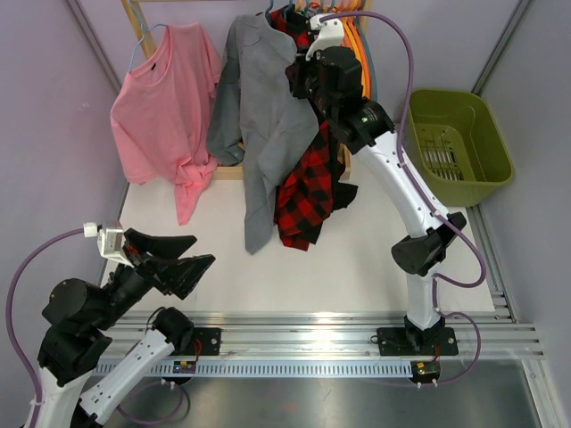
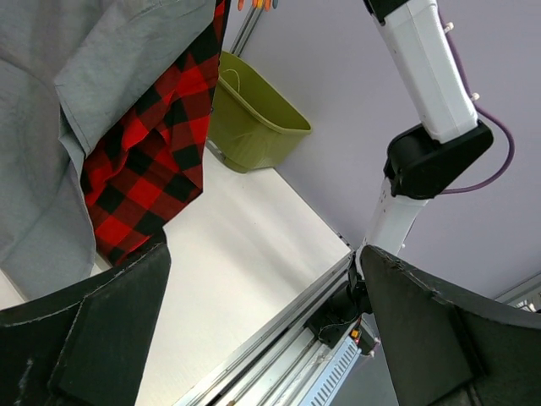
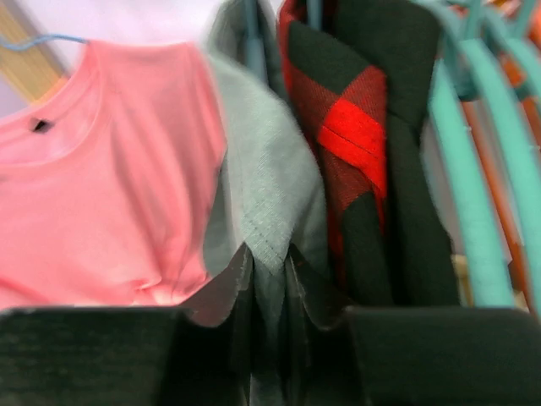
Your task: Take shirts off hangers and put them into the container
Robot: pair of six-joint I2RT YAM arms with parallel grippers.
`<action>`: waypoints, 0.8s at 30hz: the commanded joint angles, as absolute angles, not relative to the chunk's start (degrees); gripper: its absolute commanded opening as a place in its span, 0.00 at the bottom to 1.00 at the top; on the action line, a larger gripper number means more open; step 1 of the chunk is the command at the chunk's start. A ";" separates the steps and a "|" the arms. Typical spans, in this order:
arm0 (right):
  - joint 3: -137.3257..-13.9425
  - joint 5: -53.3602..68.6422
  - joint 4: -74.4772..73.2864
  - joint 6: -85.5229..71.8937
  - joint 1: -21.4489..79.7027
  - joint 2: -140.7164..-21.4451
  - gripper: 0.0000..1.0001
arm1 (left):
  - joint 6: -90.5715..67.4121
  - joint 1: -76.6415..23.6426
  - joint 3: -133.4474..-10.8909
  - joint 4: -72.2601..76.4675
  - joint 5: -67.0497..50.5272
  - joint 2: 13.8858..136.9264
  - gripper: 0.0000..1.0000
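Three shirts hang at the back of the table: a pink t-shirt point(image 1: 165, 107), a grey shirt point(image 1: 259, 116) and a red-and-black plaid shirt point(image 1: 312, 187). My right gripper point(image 1: 299, 80) is raised against the grey shirt's upper right side. In the right wrist view its jaws point(image 3: 270, 262) pinch a fold of the grey shirt point(image 3: 275, 194), with the plaid shirt point(image 3: 355, 135) just right of it. Teal hangers point(image 3: 473, 194) and orange hangers point(image 1: 359, 49) hang at the right. The olive-green container point(image 1: 459, 143) stands at the far right. My left gripper point(image 1: 192, 254) is open and empty, high at the near left.
A wooden rack frame point(image 1: 138, 27) stands behind the pink t-shirt. Metal rails point(image 1: 312, 325) run along the table's near edge. The right arm's elbow point(image 1: 428, 245) hangs over the right side of the table, and purple walls close in both sides.
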State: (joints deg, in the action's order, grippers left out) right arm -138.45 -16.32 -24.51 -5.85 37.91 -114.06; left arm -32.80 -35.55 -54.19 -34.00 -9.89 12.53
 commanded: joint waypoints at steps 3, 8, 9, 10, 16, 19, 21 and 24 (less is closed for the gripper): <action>-143.53 -4.41 -28.04 -11.42 35.60 -115.31 0.00 | -32.61 -35.68 -55.72 -32.61 -10.81 11.08 0.99; -142.82 4.56 -26.11 -12.04 34.63 -114.44 0.00 | -33.31 -35.68 -55.46 -32.34 -11.25 10.28 0.99; -142.04 5.96 -24.28 -12.13 34.54 -114.17 0.00 | -33.40 -35.68 -55.55 -32.34 -11.16 10.20 0.99; -140.99 9.28 -22.43 -12.39 34.28 -113.56 0.00 | -33.40 -35.68 -55.55 -32.26 -11.16 10.02 0.99; -123.60 15.29 6.63 -16.69 34.01 -105.04 0.00 | -33.05 -35.77 -55.46 -32.61 -11.43 9.41 0.99; -120.94 15.21 15.89 -18.80 34.01 -103.18 0.00 | -32.52 -35.68 -55.55 -32.61 -10.99 8.79 0.99; -120.59 14.51 20.80 -19.86 33.93 -103.18 0.00 | -32.17 -35.68 -55.63 -32.61 -10.72 8.61 0.99; -121.02 10.83 24.86 -19.69 34.01 -103.88 0.00 | -31.47 -35.68 -55.90 -32.69 -10.63 8.88 0.99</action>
State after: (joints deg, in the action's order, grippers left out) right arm -119.11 8.23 5.08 -18.37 33.21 -108.64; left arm -32.80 -35.55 -54.28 -34.17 -9.91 9.08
